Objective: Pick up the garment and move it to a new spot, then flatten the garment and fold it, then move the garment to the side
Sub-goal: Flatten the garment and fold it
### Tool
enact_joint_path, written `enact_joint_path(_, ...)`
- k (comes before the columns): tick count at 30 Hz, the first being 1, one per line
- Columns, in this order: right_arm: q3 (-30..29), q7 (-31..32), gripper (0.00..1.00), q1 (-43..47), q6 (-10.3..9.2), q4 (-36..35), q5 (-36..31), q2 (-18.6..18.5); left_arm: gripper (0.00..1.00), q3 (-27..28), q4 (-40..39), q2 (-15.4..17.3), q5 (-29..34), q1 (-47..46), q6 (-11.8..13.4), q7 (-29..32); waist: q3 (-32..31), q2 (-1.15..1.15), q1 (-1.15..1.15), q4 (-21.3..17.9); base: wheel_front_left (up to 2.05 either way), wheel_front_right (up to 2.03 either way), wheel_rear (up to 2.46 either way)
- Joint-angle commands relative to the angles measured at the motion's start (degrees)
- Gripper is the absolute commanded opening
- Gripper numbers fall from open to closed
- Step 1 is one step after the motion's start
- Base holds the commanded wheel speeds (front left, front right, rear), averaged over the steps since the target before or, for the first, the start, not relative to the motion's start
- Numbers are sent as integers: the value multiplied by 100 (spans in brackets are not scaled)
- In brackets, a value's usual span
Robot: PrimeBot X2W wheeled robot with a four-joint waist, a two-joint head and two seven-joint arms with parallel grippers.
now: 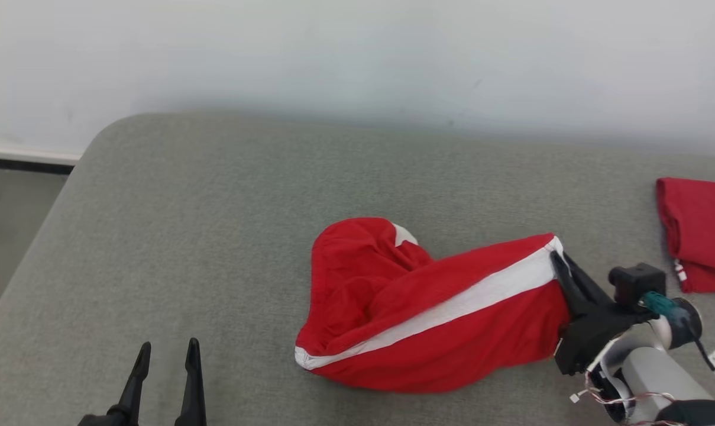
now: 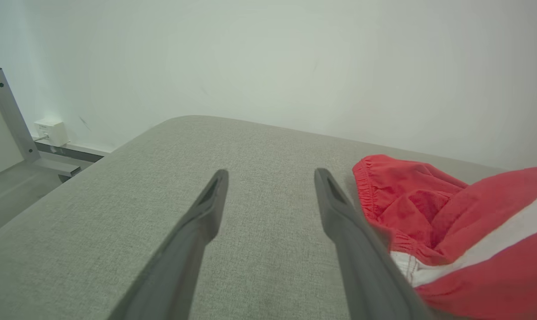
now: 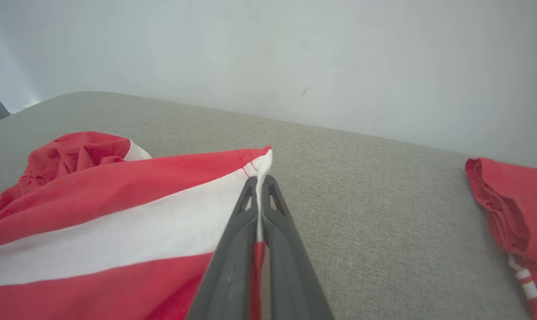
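The garment (image 1: 428,310) is a pair of red shorts with a white side stripe, lying crumpled in the middle of the grey padded table (image 1: 215,225). My right gripper (image 1: 555,260) is shut on the garment's right hem at the white stripe; in the right wrist view the cloth edge (image 3: 260,178) is pinched between the two closed fingers. My left gripper (image 1: 167,350) stands open at the lower left, apart from the garment, nothing between its fingers. In the left wrist view the garment's elastic waistband (image 2: 383,195) lies just right of the right finger (image 2: 339,213).
A second red garment (image 1: 697,234), folded, lies at the table's right edge, also seen as folded cloth (image 3: 512,213) in the right wrist view. A white wall runs behind the table. Floor drops off past the table's left rounded corner (image 1: 97,136).
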Motion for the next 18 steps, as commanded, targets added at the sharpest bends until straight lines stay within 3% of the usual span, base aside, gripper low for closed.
enact_joint_path(1, -100, -28, 0, 185, -14, -338, -8, -109, 100, 15, 0, -1, -8, 99, 7, -17, -123, 0, 0, -208, 0, 0, 0)
enact_joint_path(11, -559, -29, 0, 1801, -14, -2184, -153, -348, 100, 76, 6, -35, 10, 227, 6, -18, -233, 0, 0, -580, 0, 0, 0)
enact_joint_path(18, -939, 13, 0, 2793, -14, -2594, -155, -64, 100, 87, 17, -53, 29, 291, 6, -17, -264, 0, 0, -745, 0, 0, 0)
